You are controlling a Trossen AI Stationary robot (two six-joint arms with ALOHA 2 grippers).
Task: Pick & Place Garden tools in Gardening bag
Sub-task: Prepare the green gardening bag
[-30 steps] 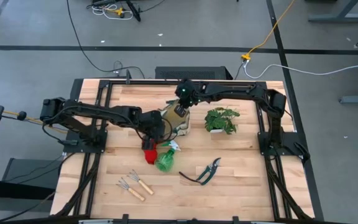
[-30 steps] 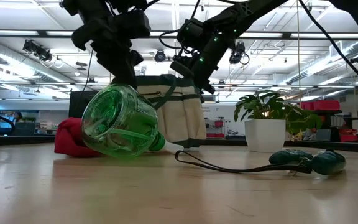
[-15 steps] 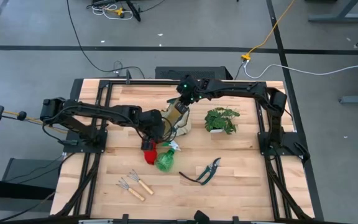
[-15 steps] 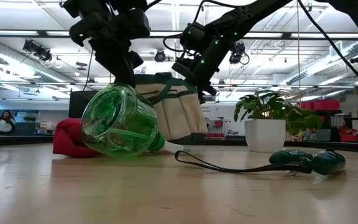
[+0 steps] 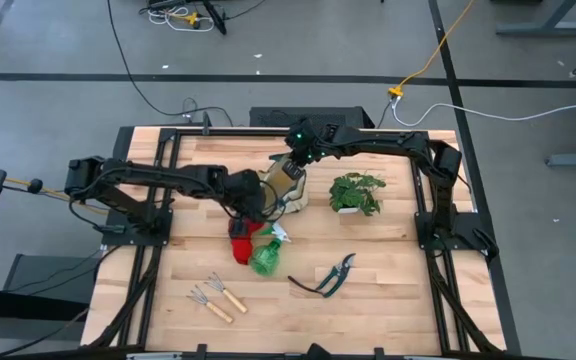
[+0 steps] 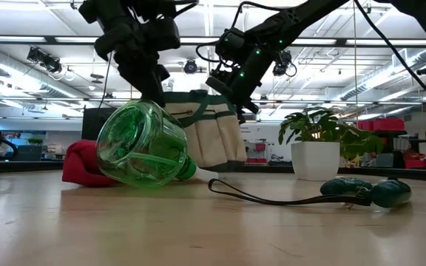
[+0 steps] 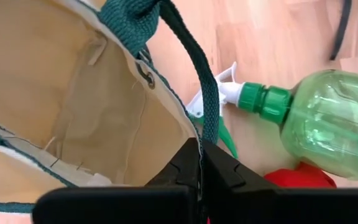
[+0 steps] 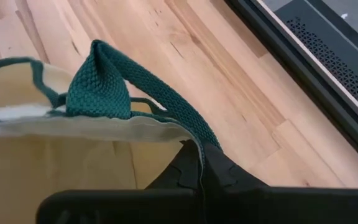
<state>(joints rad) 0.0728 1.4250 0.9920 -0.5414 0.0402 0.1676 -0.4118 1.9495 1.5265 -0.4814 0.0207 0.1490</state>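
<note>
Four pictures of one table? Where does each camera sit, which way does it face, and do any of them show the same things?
High view: above the table, looking down at a slant; both arms show, meeting at the gardening bag.
Low view: at table-top height, looking level across; both arms come in from above, behind the spray bottle.
Left wrist view: on the left arm, looking past the left gripper, pinched on the bag's rim.
Right wrist view: on the right arm; the right gripper pinches the bag's rim.
Shared: all four show the bag; the left wrist and low views both show the bottle.

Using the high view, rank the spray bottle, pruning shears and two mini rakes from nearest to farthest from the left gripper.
From the left gripper, clamped on the bag's rim:
1. Spray bottle, just in front of it.
2. Pruning shears, toward the right arm's side.
3. Mini rakes, near the table's front edge.
</note>
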